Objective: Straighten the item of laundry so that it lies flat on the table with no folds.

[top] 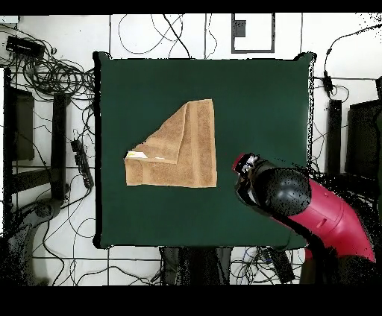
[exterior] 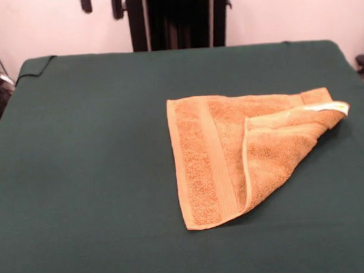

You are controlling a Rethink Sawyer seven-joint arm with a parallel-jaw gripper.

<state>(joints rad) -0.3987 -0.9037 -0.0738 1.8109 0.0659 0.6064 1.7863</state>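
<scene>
The item of laundry (exterior: 232,152) is an orange-tan terry towel lying right of the middle of the table (exterior: 79,180). One corner is folded over onto the rest, which gives it a triangular outline, and a small white label (exterior: 328,107) shows at the folded tip. From overhead the towel (top: 179,149) sits left of centre on the green table top (top: 261,97), with the label (top: 136,155) at its left. My red and black arm hangs over the table's right part, its gripper end (top: 245,165) just right of the towel and apart from it. The front view shows only the arm's gripper fingertips.
Black pedestal posts (exterior: 178,18) stand behind the table's far edge. Cables (top: 52,74) and dark equipment (top: 22,123) lie on the floor round the table. The arm's bulky red link (top: 328,216) overhangs the table's corner.
</scene>
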